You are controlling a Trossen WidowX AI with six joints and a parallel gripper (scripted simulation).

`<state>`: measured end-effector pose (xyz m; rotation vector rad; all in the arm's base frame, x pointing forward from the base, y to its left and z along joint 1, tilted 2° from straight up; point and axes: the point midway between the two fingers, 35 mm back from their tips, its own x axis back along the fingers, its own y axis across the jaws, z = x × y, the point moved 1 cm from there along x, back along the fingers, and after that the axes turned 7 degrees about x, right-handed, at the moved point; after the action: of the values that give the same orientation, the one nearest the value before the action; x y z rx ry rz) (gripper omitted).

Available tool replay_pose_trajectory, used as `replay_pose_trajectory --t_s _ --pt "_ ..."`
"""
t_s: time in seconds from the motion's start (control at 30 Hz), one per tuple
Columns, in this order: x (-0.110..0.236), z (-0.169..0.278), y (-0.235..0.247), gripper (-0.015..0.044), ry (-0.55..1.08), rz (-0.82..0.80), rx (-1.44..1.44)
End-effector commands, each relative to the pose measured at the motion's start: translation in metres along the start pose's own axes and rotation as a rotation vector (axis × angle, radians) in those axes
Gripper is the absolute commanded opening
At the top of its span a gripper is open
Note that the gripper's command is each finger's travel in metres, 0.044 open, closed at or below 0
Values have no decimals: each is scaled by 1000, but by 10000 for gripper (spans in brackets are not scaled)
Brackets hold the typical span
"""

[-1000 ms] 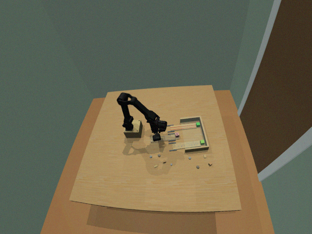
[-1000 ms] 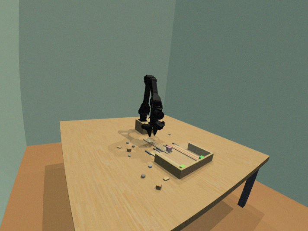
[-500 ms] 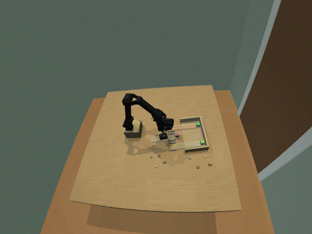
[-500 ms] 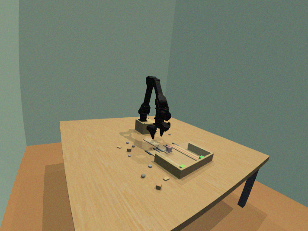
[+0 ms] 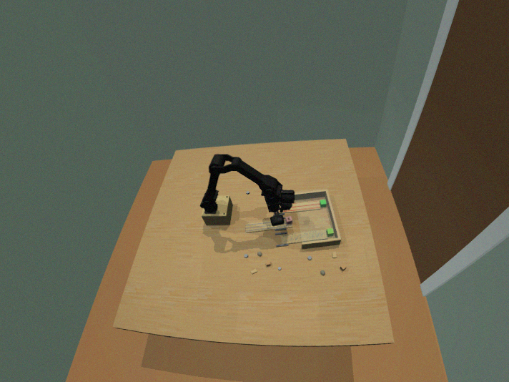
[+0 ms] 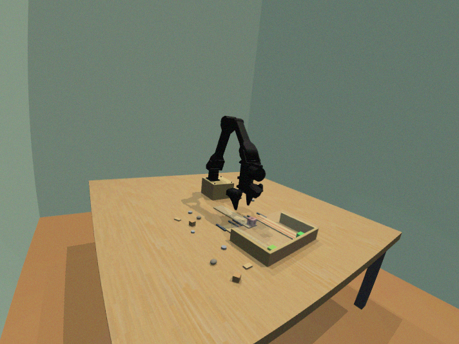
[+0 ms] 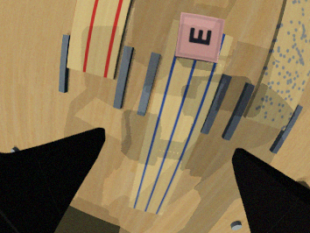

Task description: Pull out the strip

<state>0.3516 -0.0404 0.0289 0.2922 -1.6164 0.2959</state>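
Observation:
The pink cube (image 7: 200,35) (image 5: 289,219) (image 6: 251,218) labelled "E" sits on the far end of the strip with three blue lines (image 7: 172,137) (image 5: 258,227) (image 6: 229,213). That strip lies drawn out of the open-fronted tray (image 5: 335,217) (image 6: 255,248), towards the arm's base. My gripper (image 7: 169,144) (image 5: 277,219) (image 6: 242,204) is open and empty. It hangs a little above the near part of the blue-lined strip, short of the cube.
A strip with red lines (image 7: 102,14) (image 5: 306,205) and a dotted strip (image 7: 281,63) (image 5: 302,237) lie either side, each with a green cube (image 5: 323,202) (image 5: 329,232) at its far end. Grey-blue guide bars (image 7: 123,77) stand between the strips. Pebbles (image 5: 259,253) and small blocks (image 6: 236,277) lie in front.

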Motion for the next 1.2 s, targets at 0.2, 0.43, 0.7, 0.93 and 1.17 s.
replay_pose_trajectory --t_s 0.2,0.43,0.7,0.93,1.17 --pt "4 -36 -10 440 0 5 -3" --pt "7 -60 -16 440 -2 5 -3" --pt "2 -68 -19 309 -3 6 -3" --pt "-10 -69 -19 250 -3 6 -3" --pt "-21 -69 -19 250 -3 6 -3"
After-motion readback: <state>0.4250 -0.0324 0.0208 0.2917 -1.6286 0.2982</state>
